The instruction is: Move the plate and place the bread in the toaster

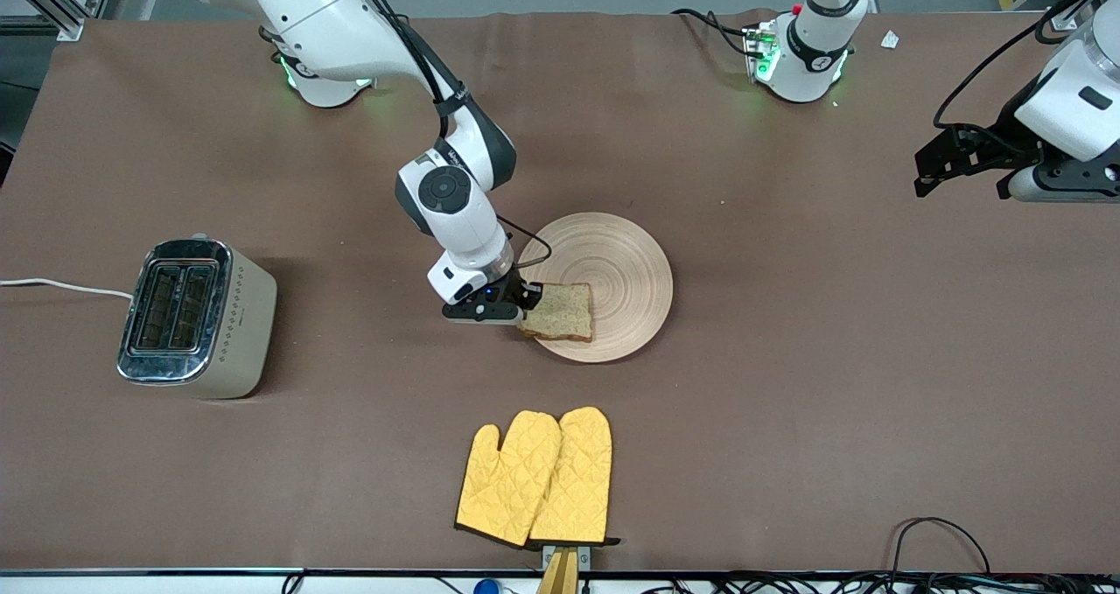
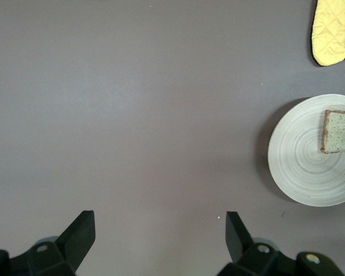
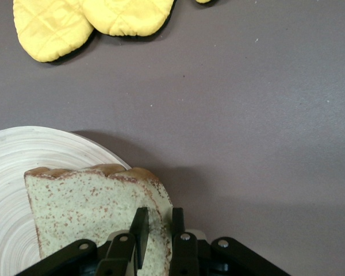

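The wooden plate (image 1: 612, 262) (image 3: 23, 155) lies mid-table. The slice of speckled brown bread (image 1: 560, 312) (image 3: 86, 207) rests on the plate's rim nearest the front camera, on the toaster's side. My right gripper (image 1: 525, 307) (image 3: 158, 215) is low at that rim, its two fingers closing on the bread's crust edge, one on each face. The toaster (image 1: 197, 314) stands toward the right arm's end of the table, slots up and nothing in them. My left gripper (image 1: 961, 187) (image 2: 159, 218) waits open above bare table at the left arm's end. Its view also shows the plate (image 2: 299, 167) and bread (image 2: 340, 131).
A pair of yellow oven mitts (image 1: 535, 478) (image 3: 92, 17) (image 2: 333, 29) lies near the table's front edge, nearer the front camera than the plate. The toaster's white cord (image 1: 61, 286) runs off the table's end.
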Motion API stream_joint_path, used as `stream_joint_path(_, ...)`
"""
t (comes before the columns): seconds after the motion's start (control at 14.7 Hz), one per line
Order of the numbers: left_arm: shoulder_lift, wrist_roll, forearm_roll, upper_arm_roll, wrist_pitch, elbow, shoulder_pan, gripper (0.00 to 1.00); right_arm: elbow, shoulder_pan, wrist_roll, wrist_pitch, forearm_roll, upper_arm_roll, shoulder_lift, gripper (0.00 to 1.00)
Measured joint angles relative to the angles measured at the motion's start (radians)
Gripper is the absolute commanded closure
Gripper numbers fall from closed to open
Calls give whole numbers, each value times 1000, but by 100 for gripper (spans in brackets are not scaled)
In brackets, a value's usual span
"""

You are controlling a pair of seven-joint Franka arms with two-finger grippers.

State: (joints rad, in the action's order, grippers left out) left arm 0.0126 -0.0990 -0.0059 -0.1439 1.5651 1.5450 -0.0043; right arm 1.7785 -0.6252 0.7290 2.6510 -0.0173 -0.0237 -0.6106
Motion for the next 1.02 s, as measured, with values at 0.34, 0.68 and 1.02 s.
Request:
stream_joint_path(0.34,0,0,0,0,0,1,0,0,0,0,0,3,1,3,0,99)
stream_joint_path(0.68,0,0,0,0,1,1,0,0,-1,0,-2,-4,2,4,1,100)
stream_joint_path(1.02,0,0,0,0,1,1,0,0,-43,8,-1,-188,2,29,86,100)
